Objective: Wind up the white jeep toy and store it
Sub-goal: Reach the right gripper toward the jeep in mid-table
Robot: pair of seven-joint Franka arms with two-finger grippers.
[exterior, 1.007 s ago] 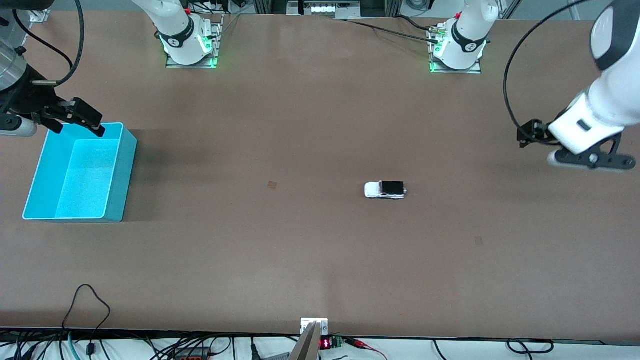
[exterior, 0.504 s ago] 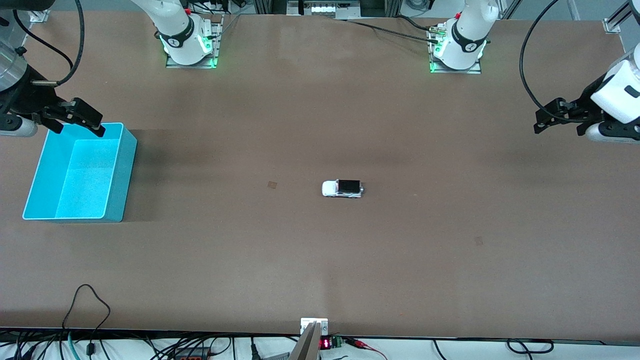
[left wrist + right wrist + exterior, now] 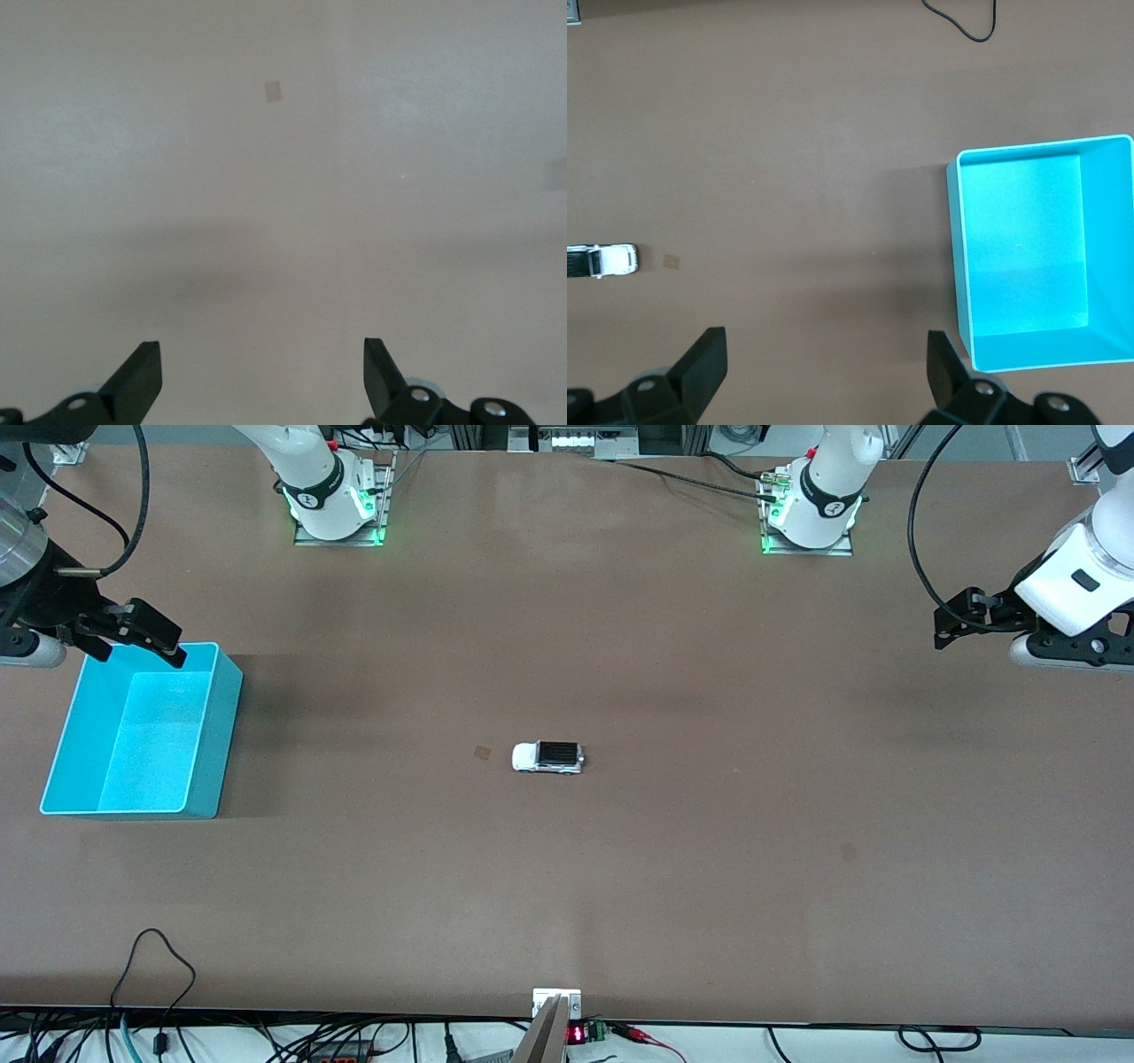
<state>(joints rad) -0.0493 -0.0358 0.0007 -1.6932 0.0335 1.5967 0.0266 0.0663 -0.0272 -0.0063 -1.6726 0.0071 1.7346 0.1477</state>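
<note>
Brown counter (image 3: 709, 886), white jeep toy (image 3: 547, 757) mid-frame, left hand (image 3: 961, 615) and right hand (image 3: 133, 638) both released, empty; jeep could miss cyan bin (image 3: 213, 735).

Bare table (image 3: 709, 886) rings the white jeep toy (image 3: 547, 757); the blue bin (image 3: 213, 735) stands well apart

Left claw (image 3: 946, 622): my fingers spread wide, empty, raised over my end of the table.
Right claw (image 3: 142, 642): spread wide, empty, raised.

Even overhead light, soft shadows, hazy left wrist view
</note>
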